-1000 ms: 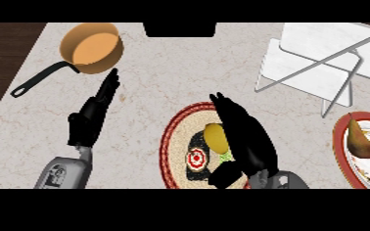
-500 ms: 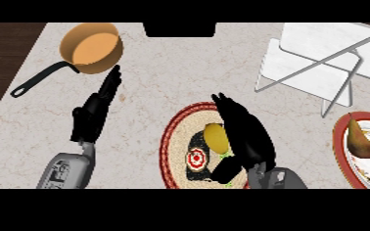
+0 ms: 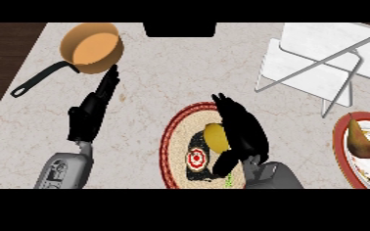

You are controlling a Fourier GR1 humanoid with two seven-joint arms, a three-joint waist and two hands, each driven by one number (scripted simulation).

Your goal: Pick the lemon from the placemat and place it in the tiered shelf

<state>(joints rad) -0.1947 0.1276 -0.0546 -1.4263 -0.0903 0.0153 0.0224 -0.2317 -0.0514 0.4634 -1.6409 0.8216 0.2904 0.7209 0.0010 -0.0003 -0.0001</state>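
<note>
A yellow lemon (image 3: 213,136) lies on the round red-rimmed placemat (image 3: 173,137) at the lower centre. My right hand (image 3: 244,129) lies over the lemon's right side, with its fingers stretched along it toward the far side. Its thumb (image 3: 222,162) bends in just below the fruit, and part of the lemon is hidden under the palm. The white tiered shelf (image 3: 307,71) with a thin metal frame stands at the upper right, well away from the hand. My left hand (image 3: 88,115) rests open at the left, fingers pointing at the pan.
An orange saucepan (image 3: 90,48) with a black handle (image 3: 39,80) sits at the upper left. A red-rimmed plate (image 3: 339,144) holding a pear (image 3: 358,137) shows at the right edge. Dark wood (image 3: 18,49) borders the counter's left side.
My right thumb has drawn up closer under the lemon. The lemon stays where it was, and the left hand has barely shifted.
</note>
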